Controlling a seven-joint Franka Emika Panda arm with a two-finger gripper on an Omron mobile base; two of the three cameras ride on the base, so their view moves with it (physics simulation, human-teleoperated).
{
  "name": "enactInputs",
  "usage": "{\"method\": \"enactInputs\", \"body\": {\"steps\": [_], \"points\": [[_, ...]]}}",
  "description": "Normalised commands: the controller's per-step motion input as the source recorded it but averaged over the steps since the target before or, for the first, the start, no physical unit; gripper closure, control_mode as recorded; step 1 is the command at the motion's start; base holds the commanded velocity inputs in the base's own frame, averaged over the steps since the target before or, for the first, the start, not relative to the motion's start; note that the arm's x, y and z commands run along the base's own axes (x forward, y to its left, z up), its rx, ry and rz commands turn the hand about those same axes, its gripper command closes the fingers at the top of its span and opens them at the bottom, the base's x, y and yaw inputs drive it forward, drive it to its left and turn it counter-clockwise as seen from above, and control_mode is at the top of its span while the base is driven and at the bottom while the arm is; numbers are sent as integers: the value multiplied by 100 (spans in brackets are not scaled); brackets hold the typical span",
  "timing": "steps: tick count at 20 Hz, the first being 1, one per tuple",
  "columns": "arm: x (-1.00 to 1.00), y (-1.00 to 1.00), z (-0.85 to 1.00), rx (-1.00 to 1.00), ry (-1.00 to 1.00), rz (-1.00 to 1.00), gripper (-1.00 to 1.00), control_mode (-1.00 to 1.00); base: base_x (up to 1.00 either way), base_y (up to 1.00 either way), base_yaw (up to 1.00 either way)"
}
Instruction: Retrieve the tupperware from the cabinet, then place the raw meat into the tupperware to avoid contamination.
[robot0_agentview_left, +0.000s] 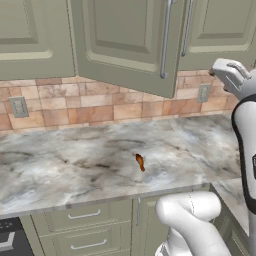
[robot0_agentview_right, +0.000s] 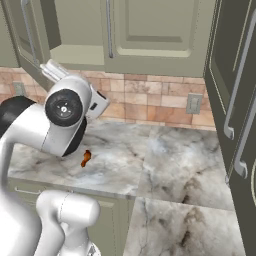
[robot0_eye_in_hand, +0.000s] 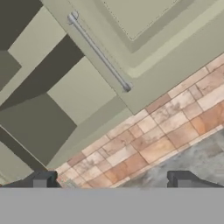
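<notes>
Since the cabinet (robot0_agentview_left: 125, 45) door's already swung open, with the raw meat (robot0_agentview_left: 140, 162) left on the counter (robot0_agentview_left: 75, 160), the tupperware gets fetched next, so the spread-jawed, empty gripper (robot0_eye_in_hand: 111, 181) needs aiming inside.

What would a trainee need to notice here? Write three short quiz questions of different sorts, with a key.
1. True or false: the raw meat lies bare on the marble counter.
2. Multiple choice: the cabinet door with the long bar handle is A) shut, B) swung open, C) missing.
3. Fill in: in the hand view, the gripper has its fingers spread, holding ____.

Key: 1 true; 2 B; 3 nothing.
</notes>
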Motion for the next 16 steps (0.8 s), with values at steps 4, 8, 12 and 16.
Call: {"method": "enactInputs", "body": {"steps": [4,8,12,16], "points": [[43,20,0,17,10,7,-100,-100,0,0,0],[37,16,0,17,12,10,-100,-100,0,0,0],[36,20,0,16,10,10,-100,-100,0,0,0],[32,21,-1,15,5,9,-100,-100,0,0,0]]}}
